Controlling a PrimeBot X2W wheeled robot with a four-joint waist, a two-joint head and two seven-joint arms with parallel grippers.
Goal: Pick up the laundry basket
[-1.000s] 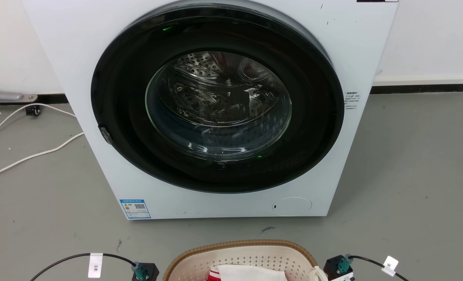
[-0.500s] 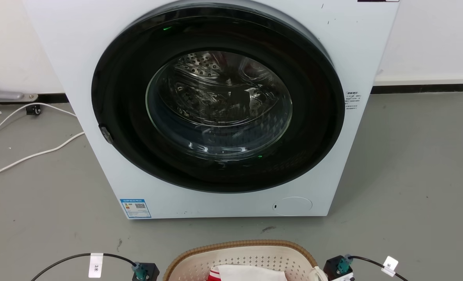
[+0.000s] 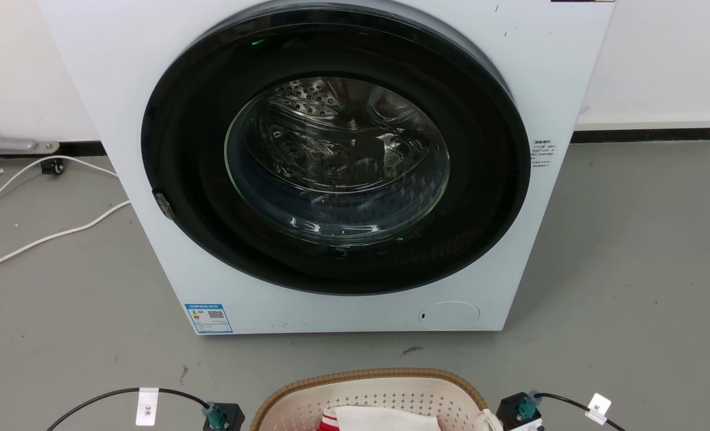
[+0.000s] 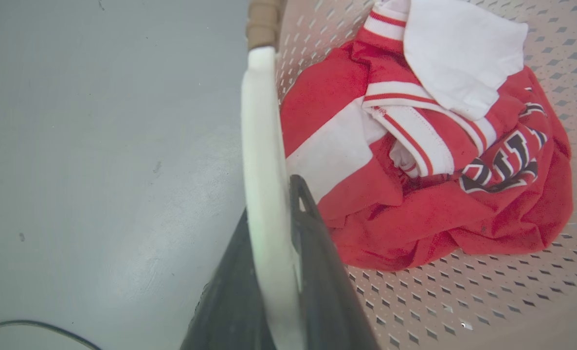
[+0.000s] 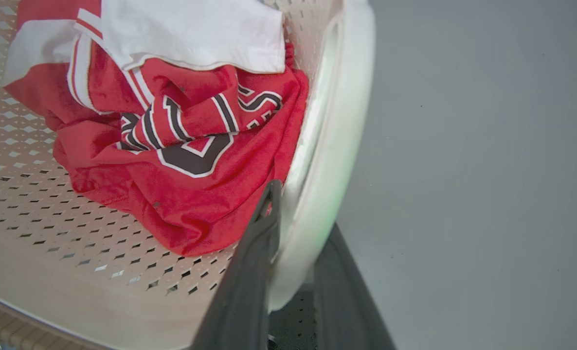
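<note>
The laundry basket sits at 6 o'clock in the head view, before the washing machine, with the left end effector pinching its left handle and the right end effector pinching its right handle, so I think it can rise level and keep the red clothes inside.

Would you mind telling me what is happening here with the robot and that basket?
The robot is gripping the laundry basket by both white side handles. The left claw is closed on its left handle, the right claw on its right handle. A red jersey and a white cloth lie inside. The basket sits before the closed washing machine; whether it has left the floor cannot be told.
</note>
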